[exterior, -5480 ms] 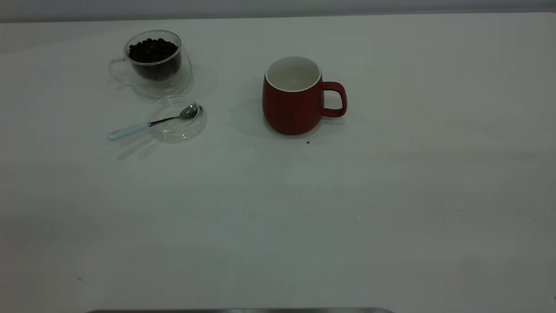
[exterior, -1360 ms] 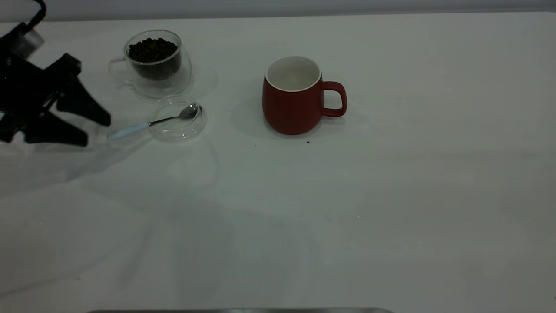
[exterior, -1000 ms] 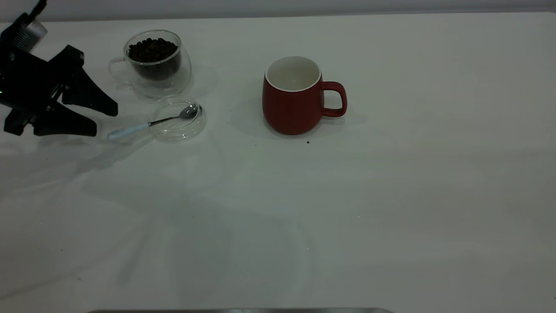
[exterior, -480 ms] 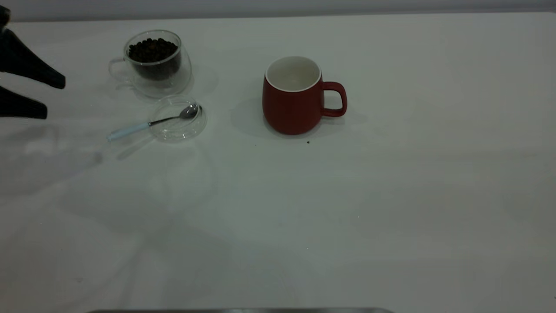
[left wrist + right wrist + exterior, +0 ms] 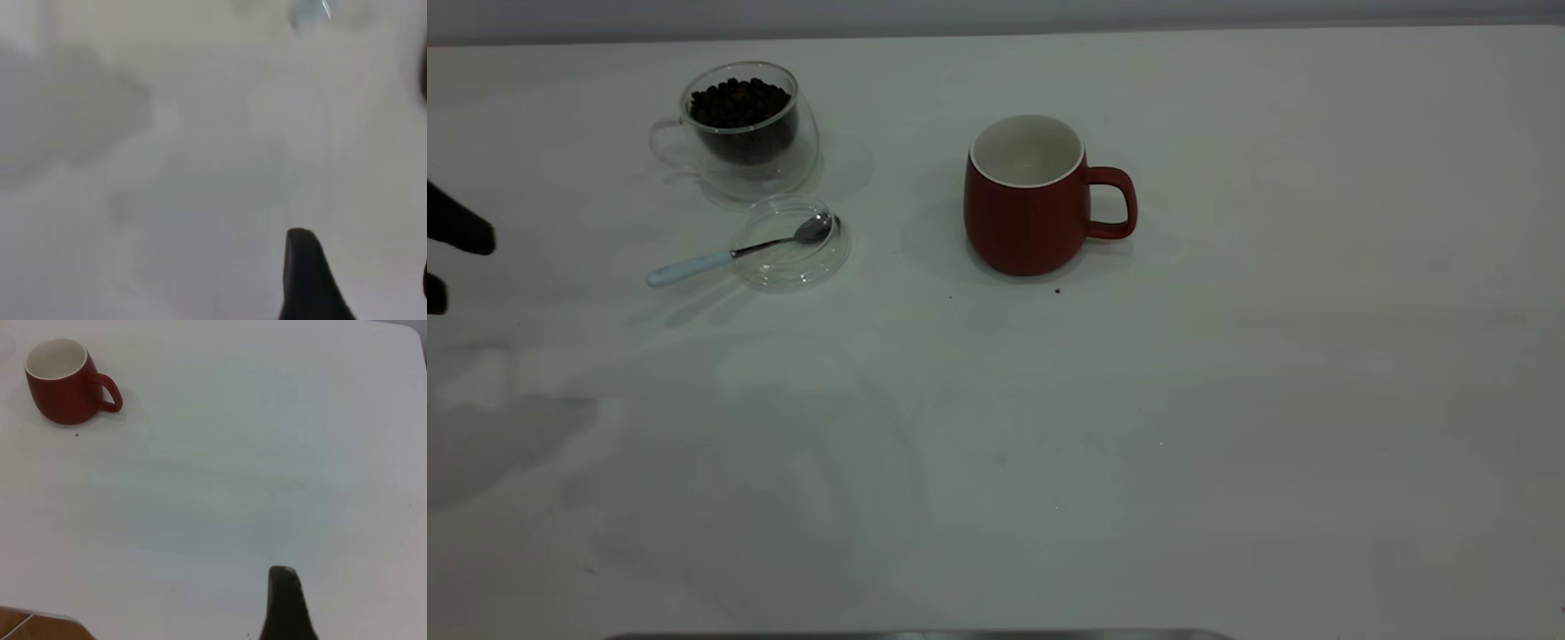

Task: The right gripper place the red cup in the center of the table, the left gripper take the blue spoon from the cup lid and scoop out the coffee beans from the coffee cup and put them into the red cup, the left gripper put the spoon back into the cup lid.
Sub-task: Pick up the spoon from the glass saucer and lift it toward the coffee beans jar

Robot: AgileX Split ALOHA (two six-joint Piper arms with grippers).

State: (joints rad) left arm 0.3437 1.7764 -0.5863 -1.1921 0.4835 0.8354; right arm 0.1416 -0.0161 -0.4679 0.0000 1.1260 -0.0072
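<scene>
Your red cup point(image 5: 1030, 203) stands upright near the middle of the table point(image 5: 1227, 400), with its handle pointing toward the right arm's side. Its white inside looks bare. A tiny dark speck point(image 5: 1057, 290) lies on the table just in front of it. Over on the left side you can see the coffee cup point(image 5: 738, 129), a clear glass one, and it is full of coffee beans point(image 5: 738, 100). Just in front of it sits the cup lid point(image 5: 791, 242), flat on the table and close to the glass cup. Your blue spoon point(image 5: 734, 252) lies with its shiny bowl inside the lid and its pale blue handle sticking out over the rim, with the end of the handle raised off the table. Nothing is holding the spoon. Your left gripper point(image 5: 449, 267) is at the far left edge of the outside view, well apart from the spoon, and only two black finger tips point(image 5: 467, 233) show there. There is a gap between the two tips, so the claw is spread wide with nothing in it. Your right gripper shows only as one black finger point(image 5: 285, 603) in its own wrist view, far from the red cup point(image 5: 63, 382), and you cannot tell if that claw is spread or closed.
</scene>
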